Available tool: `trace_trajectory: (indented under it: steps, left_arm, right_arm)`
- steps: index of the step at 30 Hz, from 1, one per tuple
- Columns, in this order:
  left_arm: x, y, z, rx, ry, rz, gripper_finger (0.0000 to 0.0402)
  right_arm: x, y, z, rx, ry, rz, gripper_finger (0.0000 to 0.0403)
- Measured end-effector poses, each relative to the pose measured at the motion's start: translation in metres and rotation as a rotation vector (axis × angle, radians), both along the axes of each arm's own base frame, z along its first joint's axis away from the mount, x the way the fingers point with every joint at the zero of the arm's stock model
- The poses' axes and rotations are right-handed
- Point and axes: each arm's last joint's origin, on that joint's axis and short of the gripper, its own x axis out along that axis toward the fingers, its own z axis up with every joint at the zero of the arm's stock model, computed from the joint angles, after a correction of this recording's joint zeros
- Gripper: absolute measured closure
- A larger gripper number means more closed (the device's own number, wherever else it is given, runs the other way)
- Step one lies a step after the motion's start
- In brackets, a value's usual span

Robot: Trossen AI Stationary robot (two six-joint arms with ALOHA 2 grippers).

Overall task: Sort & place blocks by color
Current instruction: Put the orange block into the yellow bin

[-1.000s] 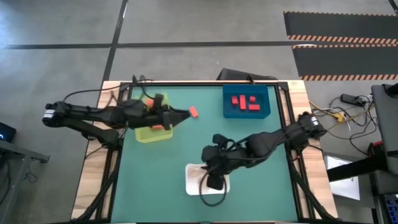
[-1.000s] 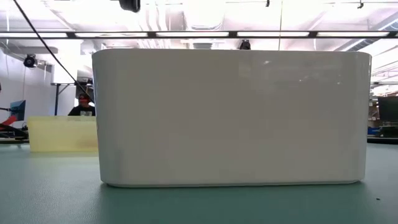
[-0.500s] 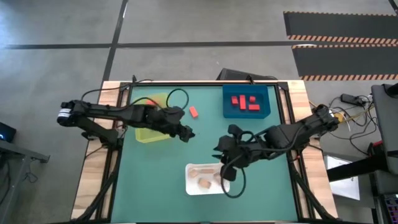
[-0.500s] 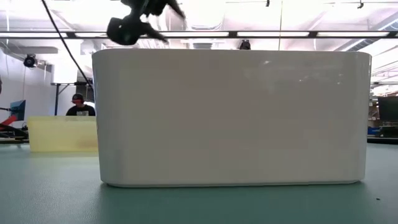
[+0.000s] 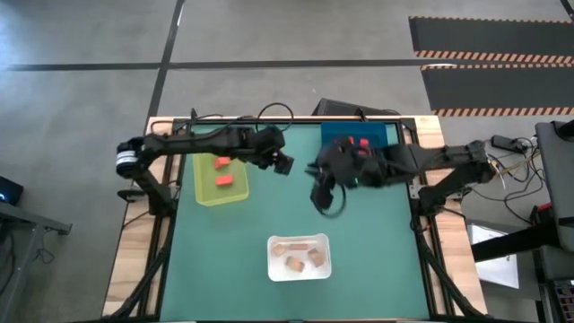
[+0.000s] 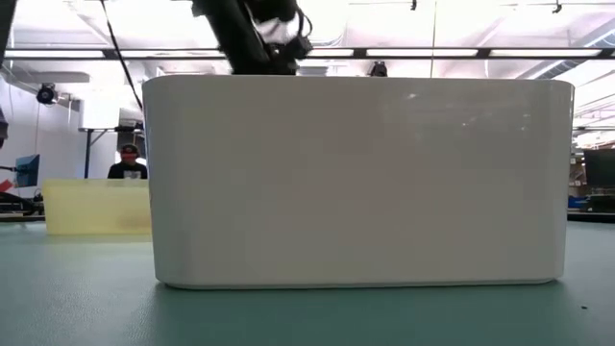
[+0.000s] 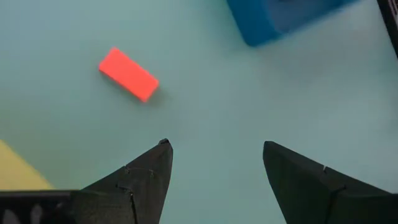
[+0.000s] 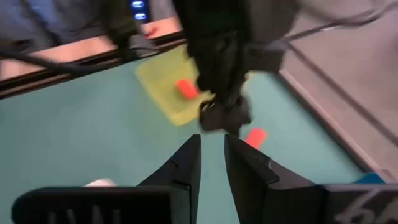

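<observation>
Green surface (image 5: 269,215), seen from above: yellow-green tray (image 5: 221,178) at centre left, holding three orange-red blocks (image 5: 221,162); blue tray (image 5: 384,135) at upper right, largely covered by the right arm, with deeper red blocks (image 5: 363,142) partly showing inside it; white tray (image 5: 300,256) at lower centre, holding four tan blocks (image 5: 295,264). One loose orange-red block (image 7: 129,74) lies on the bare surface between the yellow-green and blue trays — hidden under the left gripper from above, plain in the left wrist view. Left gripper (image 5: 281,163): poised over that block, just right of the yellow-green tray, fingers spread wide, nothing between them. Right gripper (image 5: 319,179): right of centre, beside the blue tray — fingers (image 8: 184,163) drawn nearly together with a narrow gap, nothing held. Low view: filled by the white tray's wall.
</observation>
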Motion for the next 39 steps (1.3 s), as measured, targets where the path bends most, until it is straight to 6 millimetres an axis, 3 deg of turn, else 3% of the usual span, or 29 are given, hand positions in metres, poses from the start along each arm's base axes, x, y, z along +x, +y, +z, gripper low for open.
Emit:
trace_trajectory:
  steps: [6,13,23,39]
  left_arm:
    - [0.013,0.03,-0.025,0.013,0.009,0.049,0.0166]
    - [0.02,0.05,-0.059,0.017,0.125,0.075,0.0166]
    - [0.032,0.056,-0.096,0.001,0.211,0.212,0.0166]
    - [0.037,0.063,-0.096,0.093,0.117,0.435,0.0166]
  right_arm:
    - [-0.008,-0.048,0.01,-0.05,-0.012,-0.112,0.0349]
    - [-0.025,-0.071,0.023,-0.093,-0.033,-0.158,0.0349]
    - [-0.038,-0.074,0.032,-0.163,-0.008,-0.084,0.0349]
    - [-0.079,-0.07,0.05,-0.173,-0.019,-0.013,0.0349]
